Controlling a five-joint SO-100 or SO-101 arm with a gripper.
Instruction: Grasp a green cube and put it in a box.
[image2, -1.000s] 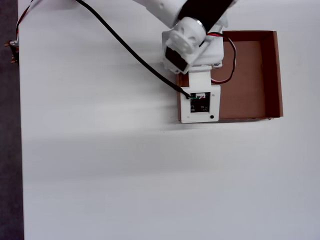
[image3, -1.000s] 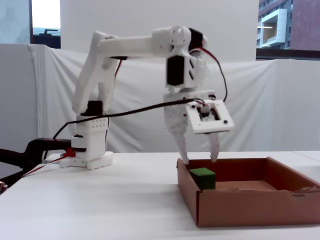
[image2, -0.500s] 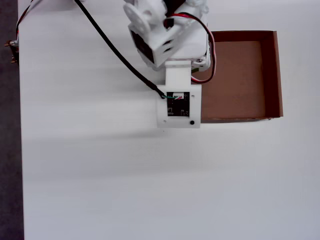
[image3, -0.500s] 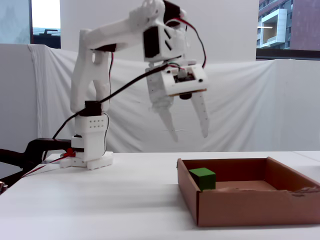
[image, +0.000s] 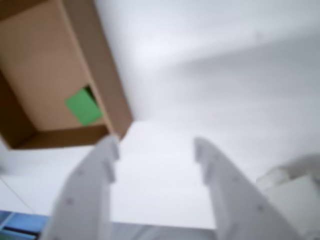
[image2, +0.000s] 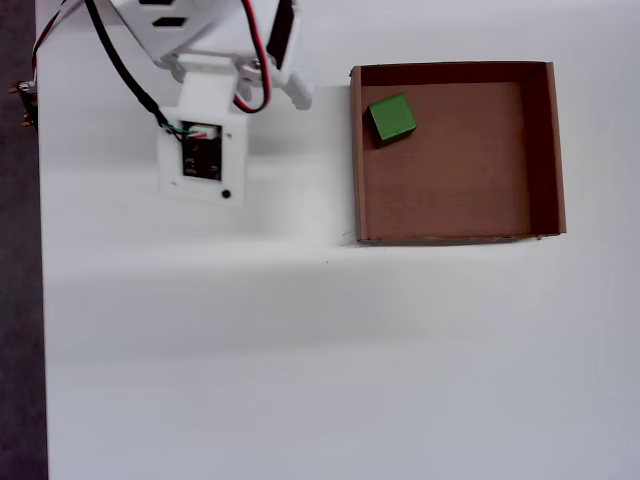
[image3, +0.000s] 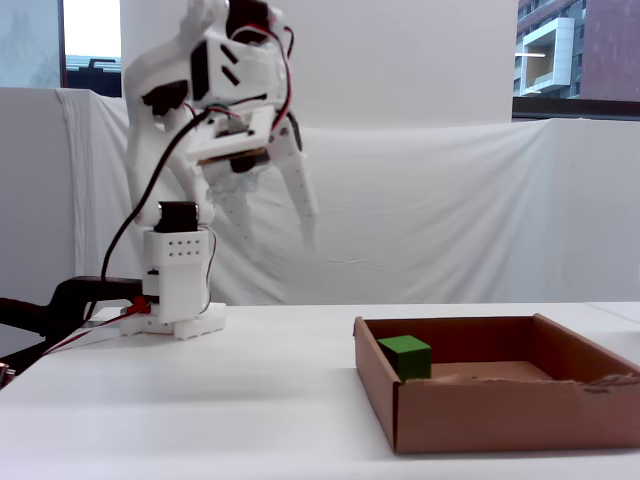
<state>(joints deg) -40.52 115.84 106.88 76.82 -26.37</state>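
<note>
The green cube (image2: 390, 118) sits inside the box (image2: 540, 150), tucked into the corner nearest the arm, on the brown floor and close against the side wall. The same spot shows in the fixed view, where the green cube (image3: 405, 356) peeks above the box (image3: 500, 410) wall, and in the wrist view, where the green cube (image: 83, 106) lies just inside the box (image: 107, 70) corner.

The end effector (image3: 278, 240) hangs high above the tabletop (image3: 200, 400), well apart from the box and off to its left in the fixed view, with the cube low and to its right. Its two fingers are spread wide with nothing between them; in the wrist view the end effector (image: 155, 150) frames only bare white surface.

By the look of things, the placing step is done: cube in the box, grip empty, arm drawn up near its base. What remains, as a judgement, is only to park. That calls for little more than folding the arm clear, keeping the trailing cable away from the box so the cube is not disturbed.
</note>
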